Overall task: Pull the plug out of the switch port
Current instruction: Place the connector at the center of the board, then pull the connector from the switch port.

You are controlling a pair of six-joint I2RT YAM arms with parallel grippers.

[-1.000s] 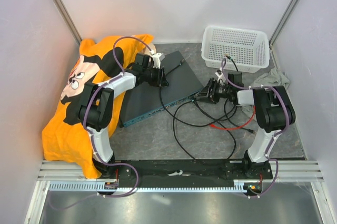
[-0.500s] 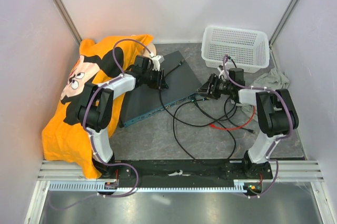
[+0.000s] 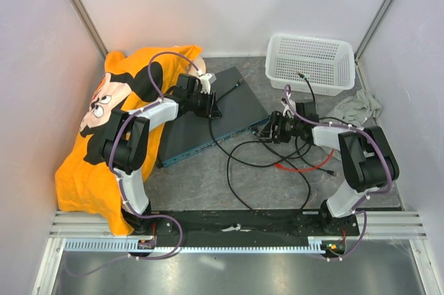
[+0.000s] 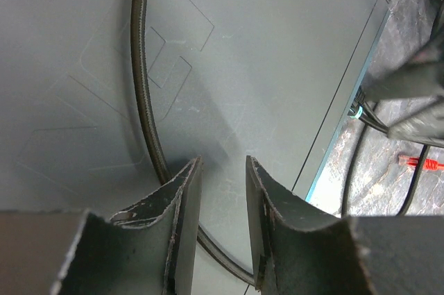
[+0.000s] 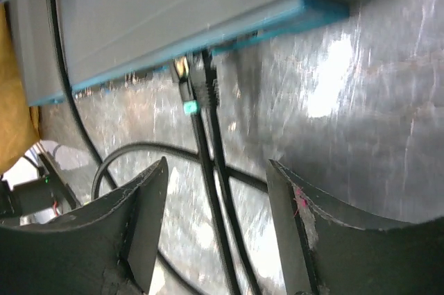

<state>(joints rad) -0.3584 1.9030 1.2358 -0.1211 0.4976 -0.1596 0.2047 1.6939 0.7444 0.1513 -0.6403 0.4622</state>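
The switch (image 3: 239,97) lies flat and askew on the counter (image 3: 208,187), its narrow teal front face turned toward the arms' bases. The left fingers (image 3: 211,106) rest over the switch's dark top, near its middle. Seen from the wrist, these fingers (image 4: 182,218) stand a little apart, and only the grey lid and a black cable show in the gap (nothing is clamped). The black cable (image 4: 142,80) runs along the lid just beside one finger and crosses under the tips.

The right fingers (image 3: 266,130) sit just off the right end of the switch's front face and point at it. In their own camera the fingers (image 5: 142,218) are spread wide and hold nothing. Two connectors stand at the switch's front face, in line with that gap: the plug (image 5: 189,104) with a green tab, and a black connector (image 5: 207,85) touching its side. Their leads run side by side away from the switch and through the gap. The picture is too blurred to tell how deep the plug sits in its socket.

A white basket (image 3: 309,88) stands beyond the switch's far right corner. An orange cartoon-print cloth (image 3: 90,163) is heaped against the switch's left end. A red cable (image 3: 300,168) lies among black loops on the counter, off the switch's right end (toward the right arm). A grey rag (image 3: 357,107) lies further right of the switch, near the basket.
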